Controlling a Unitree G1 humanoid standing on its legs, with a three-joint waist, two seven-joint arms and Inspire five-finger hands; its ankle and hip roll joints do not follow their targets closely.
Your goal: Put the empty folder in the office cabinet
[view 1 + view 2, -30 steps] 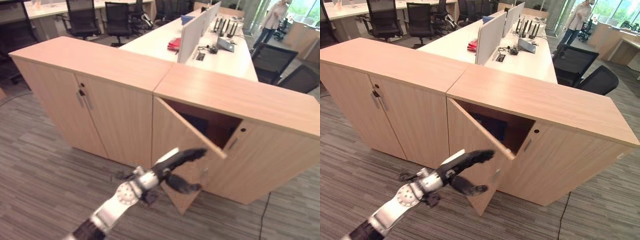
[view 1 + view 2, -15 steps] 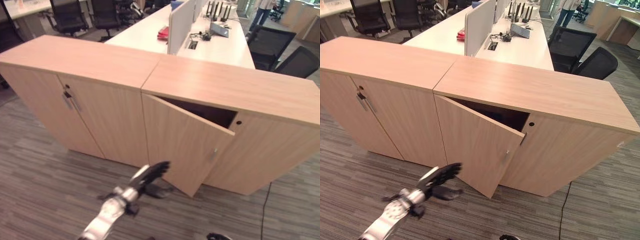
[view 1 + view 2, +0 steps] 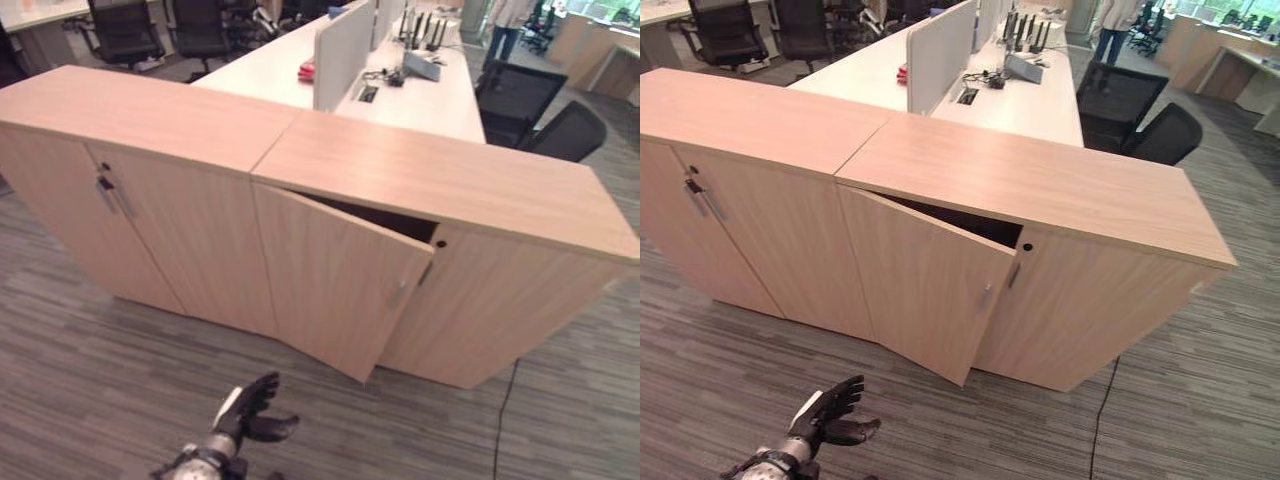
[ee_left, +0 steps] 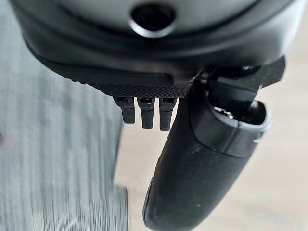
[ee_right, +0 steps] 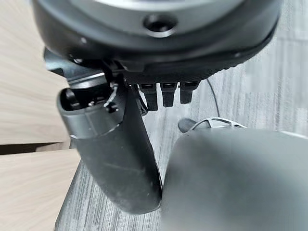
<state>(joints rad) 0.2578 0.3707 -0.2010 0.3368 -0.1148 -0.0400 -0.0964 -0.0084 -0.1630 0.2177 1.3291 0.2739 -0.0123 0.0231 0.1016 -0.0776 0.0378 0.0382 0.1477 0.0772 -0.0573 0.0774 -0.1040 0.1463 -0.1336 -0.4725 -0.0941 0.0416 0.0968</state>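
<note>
Down at six o'clock in the head view I've got my left hand (image 3: pixel 250 410) hanging low above the grey striped carpet (image 3: pixel 90 370), dark fingers loosely spread, thumb out, nothing in it. From its wrist camera the fingers (image 4: pixel 146 110) look relaxed and straight beside the thumb, so I call it released and empty. My right hand (image 5: pixel 113 159) comes up in its own wrist camera, short fingers relaxed, thumb long and free, pale wood and carpet past it; that one holds nothing either.

Up at twelve o'clock from the left hand stands the light wooden office cabinet (image 3: pixel 440 190), and its left-hand door (image 3: pixel 335 280) hangs ajar, swung out a little with a dark slot showing along its top edge. Over at ten o'clock the neighbouring wooden cabinet (image 3: pixel 130 120) has both doors closed.

As for the folder, I can't spot it; if it's in, it sits behind that half-shut door, and I can't see far enough into the gap to tell. My read: both hands are free, so placing looks finished, and what remains is nudging the door flush. Left hand is well apart from the door
</note>
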